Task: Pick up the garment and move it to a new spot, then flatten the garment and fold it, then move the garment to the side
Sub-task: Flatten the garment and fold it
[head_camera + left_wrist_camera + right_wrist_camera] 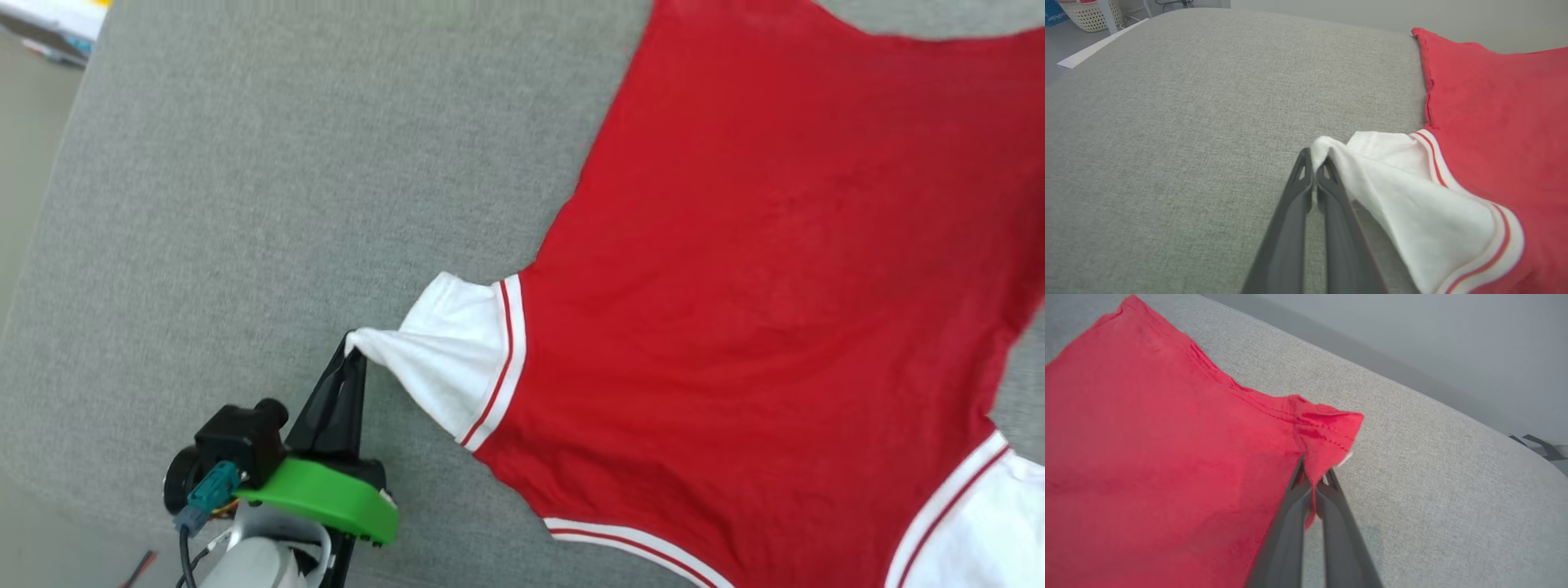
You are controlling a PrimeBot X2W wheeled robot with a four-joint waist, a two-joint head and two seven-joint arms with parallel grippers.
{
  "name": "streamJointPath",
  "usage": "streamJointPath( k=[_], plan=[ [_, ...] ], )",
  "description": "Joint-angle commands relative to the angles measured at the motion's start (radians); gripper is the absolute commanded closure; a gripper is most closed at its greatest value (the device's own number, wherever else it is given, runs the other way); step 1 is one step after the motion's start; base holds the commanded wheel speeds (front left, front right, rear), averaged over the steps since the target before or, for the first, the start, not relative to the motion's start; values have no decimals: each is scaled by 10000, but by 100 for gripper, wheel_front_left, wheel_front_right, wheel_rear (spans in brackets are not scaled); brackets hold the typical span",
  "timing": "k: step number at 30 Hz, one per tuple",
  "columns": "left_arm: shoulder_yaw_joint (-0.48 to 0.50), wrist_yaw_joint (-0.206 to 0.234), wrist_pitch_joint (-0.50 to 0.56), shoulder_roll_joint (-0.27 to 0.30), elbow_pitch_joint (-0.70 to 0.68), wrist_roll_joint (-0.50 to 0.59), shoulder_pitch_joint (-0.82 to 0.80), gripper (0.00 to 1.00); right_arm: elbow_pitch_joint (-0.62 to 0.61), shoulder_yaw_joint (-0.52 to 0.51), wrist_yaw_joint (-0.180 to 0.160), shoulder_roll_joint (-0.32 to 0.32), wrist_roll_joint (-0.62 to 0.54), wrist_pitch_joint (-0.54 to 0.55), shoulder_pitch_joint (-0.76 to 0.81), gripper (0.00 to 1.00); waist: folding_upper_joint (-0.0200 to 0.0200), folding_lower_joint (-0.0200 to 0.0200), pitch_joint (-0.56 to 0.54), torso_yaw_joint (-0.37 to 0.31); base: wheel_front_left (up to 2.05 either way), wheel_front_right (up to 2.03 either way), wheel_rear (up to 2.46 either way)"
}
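Your left hand point(354, 349), at 7 o'clock, is pinched shut on the white sleeve point(449, 351). Your right hand point(1314, 479) is clamped on a red hem corner point(1331, 424). The jersey T-shirt point(775, 269) lies spread toward 3 o'clock on the grey tabletop point(245, 204). This looks like the flattening step, so next draw both corners apart evenly.

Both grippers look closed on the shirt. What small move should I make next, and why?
Probably ease the two arms gently apart to tension the cloth before flattening. The left gripper pinches the tip of the white sleeve, the right gripper pinches a bunched red hem corner, and the garment lies on the grey surface with soft wrinkles.
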Motion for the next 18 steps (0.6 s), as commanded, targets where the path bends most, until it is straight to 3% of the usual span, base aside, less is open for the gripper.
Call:
streamJointPath(
  k=[1,8,14,18],
  plan=[
    [81,72,-1,119,20,-115,186,100,-226,63,-7,-146,220,-188,496,100,0,0,-974,-698,0,0,0],
    [265,331,123,436,-65,-269,926,100,-1496,88,-7,-1028,734,-1014,3018,100,0,0,-1869,-1468,0,0,0],
    [391,526,194,646,-213,-323,1336,100,-2210,-577,-7,-1066,1062,-1684,5573,100,0,0,-2196,-1949,0,0,0],
    [445,608,231,732,-282,-348,1446,100,-2392,-1326,-7,-653,1081,-2107,7418,100,0,0,-2243,-2096,0,0,0]
  ],
)
